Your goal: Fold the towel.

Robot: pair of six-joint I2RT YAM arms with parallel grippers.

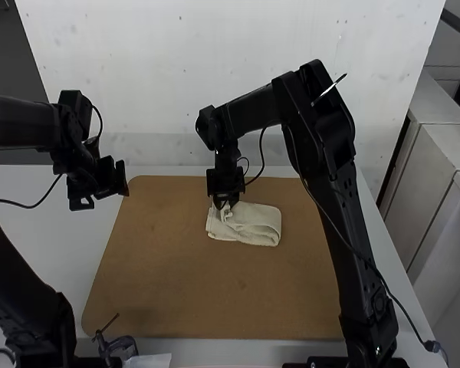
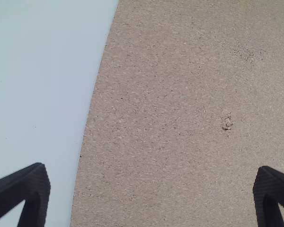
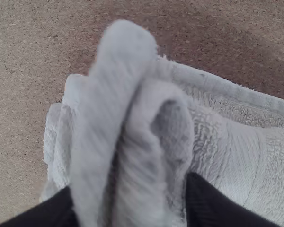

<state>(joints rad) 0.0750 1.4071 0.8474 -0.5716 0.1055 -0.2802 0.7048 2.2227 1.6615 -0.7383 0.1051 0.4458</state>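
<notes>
The right end effector (image 3: 132, 195) pinches bunched towel (image 1: 254, 221), likely to lay this fold flat next; the left end effector (image 2: 151, 175) gapes.

My right arm (image 1: 318, 130) raised, sharply bent, forearm angled inward, wrist hanging down. My right gripper (image 1: 225, 204) points downward, fingers (image 3: 208, 203) pinched on towel (image 3: 128, 127). My left arm (image 1: 19, 268) bent, off to left side; my left gripper (image 1: 102, 193) tilted downward, fingers (image 2: 33, 194) spread wide.

White wall (image 1: 176, 61), pale tabletop (image 1: 54, 238), brown board (image 1: 176, 284) on it, dark floor (image 1: 11, 57), pale cabinets (image 1: 437, 172)
</notes>
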